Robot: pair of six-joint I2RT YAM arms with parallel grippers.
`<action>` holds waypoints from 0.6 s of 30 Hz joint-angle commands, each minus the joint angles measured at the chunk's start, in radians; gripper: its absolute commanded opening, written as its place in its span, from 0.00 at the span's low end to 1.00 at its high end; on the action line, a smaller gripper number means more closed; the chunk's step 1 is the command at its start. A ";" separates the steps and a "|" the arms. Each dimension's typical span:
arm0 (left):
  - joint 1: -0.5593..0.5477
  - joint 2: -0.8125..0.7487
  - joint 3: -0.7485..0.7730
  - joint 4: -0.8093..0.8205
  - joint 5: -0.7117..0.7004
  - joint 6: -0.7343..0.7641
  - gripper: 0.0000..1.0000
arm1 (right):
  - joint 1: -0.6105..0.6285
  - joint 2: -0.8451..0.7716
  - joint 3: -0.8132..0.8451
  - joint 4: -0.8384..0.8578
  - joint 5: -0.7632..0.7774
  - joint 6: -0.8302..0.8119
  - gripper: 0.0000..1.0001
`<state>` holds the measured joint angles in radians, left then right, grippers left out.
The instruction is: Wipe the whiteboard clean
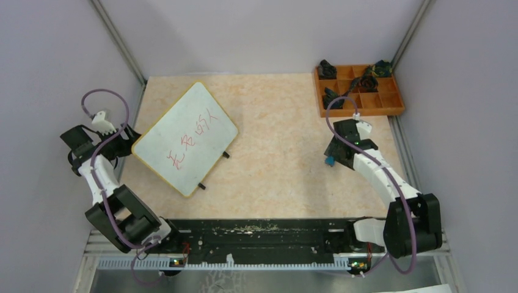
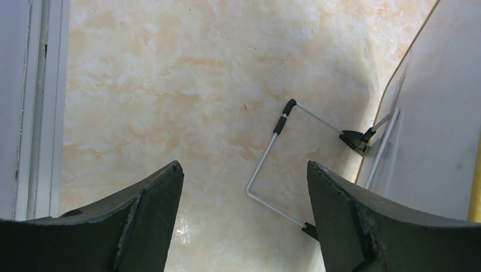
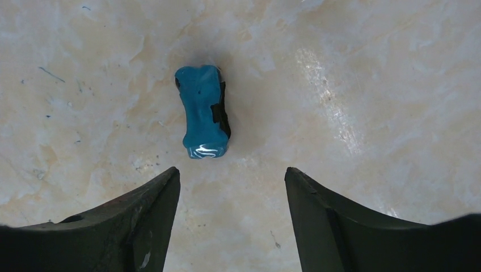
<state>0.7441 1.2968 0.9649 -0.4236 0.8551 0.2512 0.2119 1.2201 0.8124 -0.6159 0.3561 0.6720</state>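
Note:
The whiteboard [image 1: 185, 137] lies skewed at the table's left, white with a thin yellow edge and red handwriting on it. My left gripper [image 1: 129, 139] stands open at the board's left corner. In the left wrist view its jaws [image 2: 244, 170] frame bare table, with the board's underside [image 2: 437, 113] and its wire stand [image 2: 266, 170] to the right. A small blue eraser [image 3: 202, 112] lies on the table just ahead of my right gripper [image 3: 231, 173], which is open and holds nothing. In the top view the eraser [image 1: 330, 161] peeks out beside the right gripper [image 1: 335, 154].
An orange-brown compartment tray [image 1: 397, 97] with several black items [image 1: 368, 80] sits at the back right corner. Grey walls with metal rails close in the table on three sides. The arms' black base rail [image 1: 256, 235] runs along the near edge.

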 commanded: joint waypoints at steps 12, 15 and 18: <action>0.005 -0.051 -0.024 -0.040 0.008 0.045 0.85 | -0.029 0.227 0.080 0.180 -0.029 -0.117 0.66; 0.005 -0.054 -0.028 -0.036 0.004 0.044 0.85 | -0.031 0.231 0.092 0.188 -0.029 -0.128 0.65; 0.006 -0.056 -0.027 -0.032 0.003 0.040 0.85 | -0.031 0.249 0.111 0.194 -0.037 -0.139 0.65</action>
<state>0.7441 1.2705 0.9436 -0.4530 0.8528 0.2821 0.1867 1.4521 0.8612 -0.4751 0.3244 0.5613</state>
